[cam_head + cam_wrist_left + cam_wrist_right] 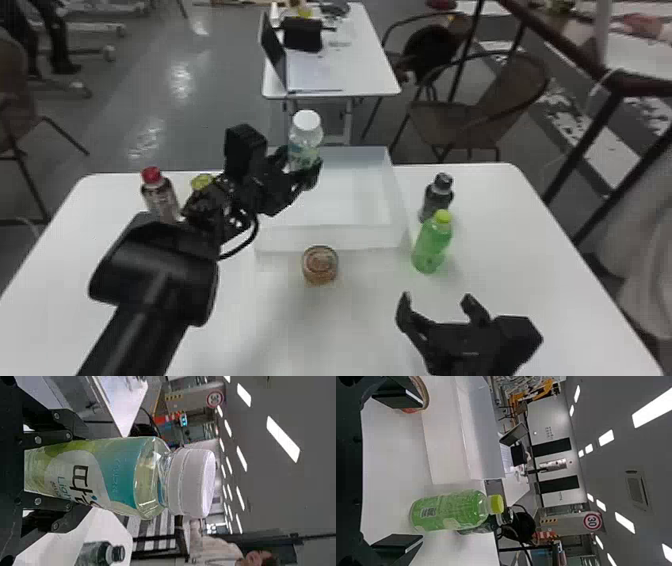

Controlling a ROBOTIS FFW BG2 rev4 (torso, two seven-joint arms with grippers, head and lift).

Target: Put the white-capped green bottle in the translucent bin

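Black left arm (155, 272) slants forward, gripper (301, 164) clasping the upright white-capped bottle (305, 137).

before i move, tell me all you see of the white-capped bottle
The bottle looks like clear plastic, with a ribbed white cap on, a teal, white and green label and pale yellowish liquid. The left gripper holds it roughly upright, a finger on each side, raised by the bin's far left corner.

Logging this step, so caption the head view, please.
Left fingers grip the white-capped bottle at the bin's far left.
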